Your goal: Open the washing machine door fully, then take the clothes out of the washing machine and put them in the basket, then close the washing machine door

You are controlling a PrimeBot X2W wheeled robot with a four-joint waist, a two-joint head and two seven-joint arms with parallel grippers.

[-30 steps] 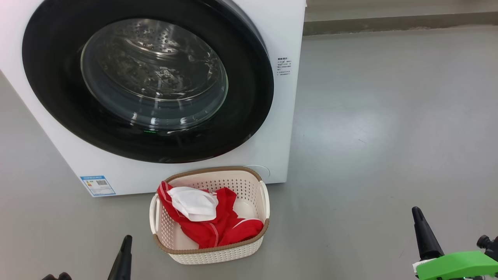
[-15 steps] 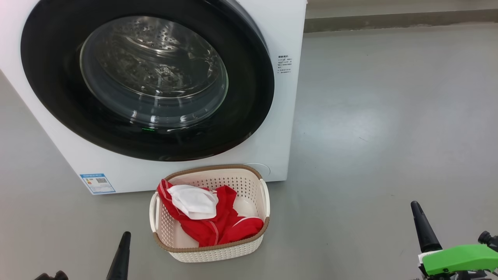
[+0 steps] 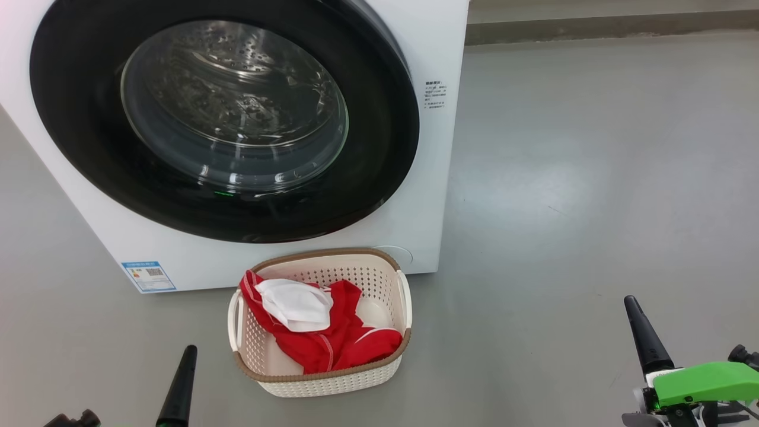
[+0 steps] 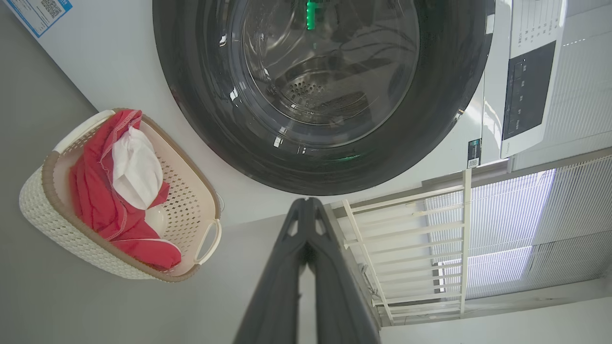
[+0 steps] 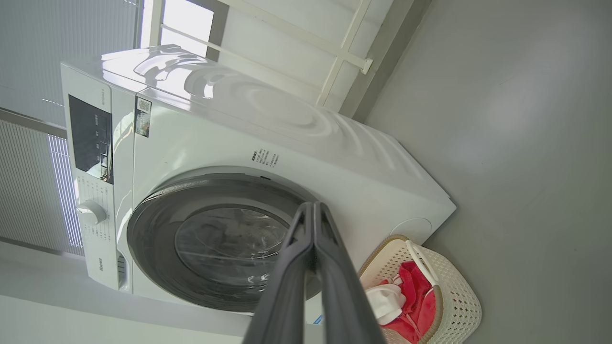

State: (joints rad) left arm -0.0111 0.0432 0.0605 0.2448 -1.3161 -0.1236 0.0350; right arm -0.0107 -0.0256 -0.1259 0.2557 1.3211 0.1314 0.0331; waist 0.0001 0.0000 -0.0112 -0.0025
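Since the washing machine door (image 3: 379, 178) sat flat against the front of the washing machine (image 3: 442, 178), all I could see through the glass was the steel drum and a tiny green glint low down. The basket (image 3: 332, 385) stood on the grey floor (image 3: 563, 207) right in front of the machine, just under the door's lower edge. The clothes (image 3: 332, 350) were piled inside it, the red stuff slumped toward the left side and hanging a bit over that rim, with the white cloth (image 3: 296, 305) lying on top. A blue label (image 3: 148, 276) sat low on the machine's front, off to the basket's left. The left gripper (image 3: 190, 354) hung near the basket's left side, fingers pressed together, nothing in them. The right gripper (image 3: 632, 311) was well off to the right over bare floor, also pinched tight and empty, with a bright green part (image 3: 699, 382) behind it.
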